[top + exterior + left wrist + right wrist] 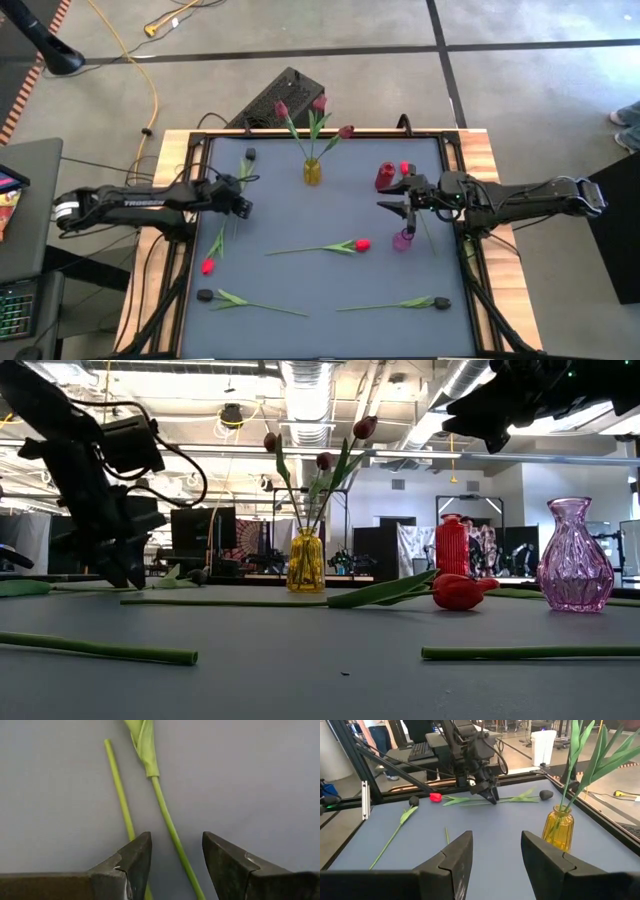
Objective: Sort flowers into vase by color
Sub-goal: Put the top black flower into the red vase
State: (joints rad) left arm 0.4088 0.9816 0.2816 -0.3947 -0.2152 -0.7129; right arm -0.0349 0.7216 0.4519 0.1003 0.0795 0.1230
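My left gripper (pixel 243 207) is open and low over the table's left side. Its fingers stand on either side of a thin green stem (pixel 170 825) that carries a leaf (pixel 144 740). A second stem (pixel 120 790) runs beside one finger. These stems belong to a black-headed tulip (pixel 250 155) and a red-headed tulip (pixel 208 265) lying flat there. My right gripper (pixel 398 208) hangs open and raised between the red vase (pixel 385 177) and the purple vase (pixel 403 240). The yellow vase (pixel 312 170) holds three maroon tulips (pixel 320 104).
A red tulip (pixel 362 244) lies flat at the table's middle. Two black-headed tulips (pixel 205 296) (pixel 441 302) lie near the near edge. A raised frame (pixel 190 140) borders the mat. Bare mat shows between the yellow vase and the middle tulip.
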